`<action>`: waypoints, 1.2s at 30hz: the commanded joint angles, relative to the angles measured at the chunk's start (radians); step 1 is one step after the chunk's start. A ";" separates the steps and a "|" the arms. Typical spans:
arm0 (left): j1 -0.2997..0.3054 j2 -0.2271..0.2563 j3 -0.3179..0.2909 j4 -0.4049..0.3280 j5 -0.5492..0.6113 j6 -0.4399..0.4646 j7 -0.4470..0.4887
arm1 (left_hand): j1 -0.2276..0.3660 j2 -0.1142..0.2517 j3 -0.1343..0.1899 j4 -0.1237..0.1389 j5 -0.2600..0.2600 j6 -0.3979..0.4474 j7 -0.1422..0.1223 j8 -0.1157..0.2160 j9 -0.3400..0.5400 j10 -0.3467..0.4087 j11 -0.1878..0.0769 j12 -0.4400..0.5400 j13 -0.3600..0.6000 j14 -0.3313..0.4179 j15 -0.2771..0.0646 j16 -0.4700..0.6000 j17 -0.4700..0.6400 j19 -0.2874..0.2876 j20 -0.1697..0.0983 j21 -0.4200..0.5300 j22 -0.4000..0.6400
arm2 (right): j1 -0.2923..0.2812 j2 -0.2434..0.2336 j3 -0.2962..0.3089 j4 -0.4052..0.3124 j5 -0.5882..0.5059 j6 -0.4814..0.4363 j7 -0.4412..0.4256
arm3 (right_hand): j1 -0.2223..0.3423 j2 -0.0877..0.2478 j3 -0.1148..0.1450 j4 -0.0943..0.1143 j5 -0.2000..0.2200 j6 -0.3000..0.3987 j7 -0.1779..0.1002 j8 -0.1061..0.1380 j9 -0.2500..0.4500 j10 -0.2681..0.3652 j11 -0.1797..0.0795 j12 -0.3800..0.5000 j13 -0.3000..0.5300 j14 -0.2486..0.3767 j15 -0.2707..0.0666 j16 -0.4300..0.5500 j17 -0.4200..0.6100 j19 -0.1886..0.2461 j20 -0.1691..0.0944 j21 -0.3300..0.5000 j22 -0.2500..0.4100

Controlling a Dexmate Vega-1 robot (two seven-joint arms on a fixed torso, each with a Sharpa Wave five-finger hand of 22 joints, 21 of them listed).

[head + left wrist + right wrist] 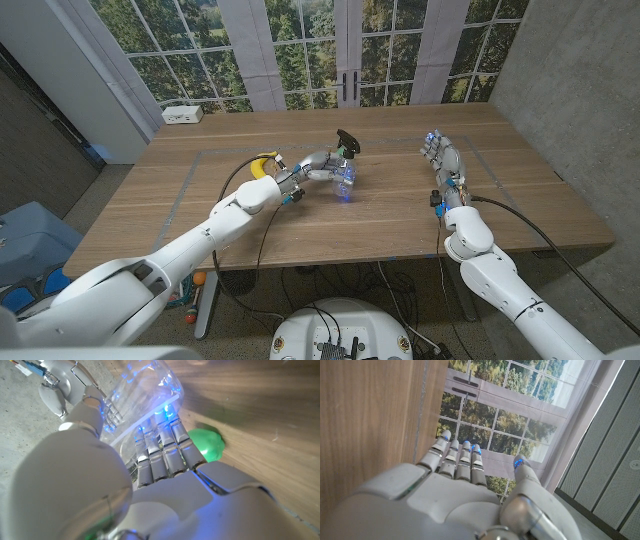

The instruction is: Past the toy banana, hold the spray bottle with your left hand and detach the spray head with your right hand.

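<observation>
Left hand (318, 166) is gripping the bottle (344, 181) beyond the banana (263, 164) — right hand (437, 152), released, should be reaching the head (346, 141) squarely.

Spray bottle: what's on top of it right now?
A black spray head tops the spray bottle, which the left hand grips. The neck joint is too small to make out.

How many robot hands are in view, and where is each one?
2. The left hand is near the table's middle, gripping the clear spray bottle beside the toy banana. The right hand is apart on the right side of the table, holding nothing, fingers extended.
</observation>
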 commanded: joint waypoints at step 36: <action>-0.122 0.074 0.062 -0.110 0.217 0.078 -0.019 | 0.228 0.230 0.080 0.079 -0.001 0.166 -0.129 0.020 0.020 0.215 -0.199 0.014 0.086 0.130 -0.265 -0.006 0.026 -0.029 -0.030 0.046 0.011 | -0.001 -0.224 -0.043 -0.354 -0.256 -0.405 -0.002 | 0.025 -0.039 -0.013 -0.018 0.006 -0.005 -0.022 0.000 0.006 -0.036 -0.031 -0.011 0.007 -0.026 -0.009 -0.007 0.014 -0.019 0.031 -0.002 0.009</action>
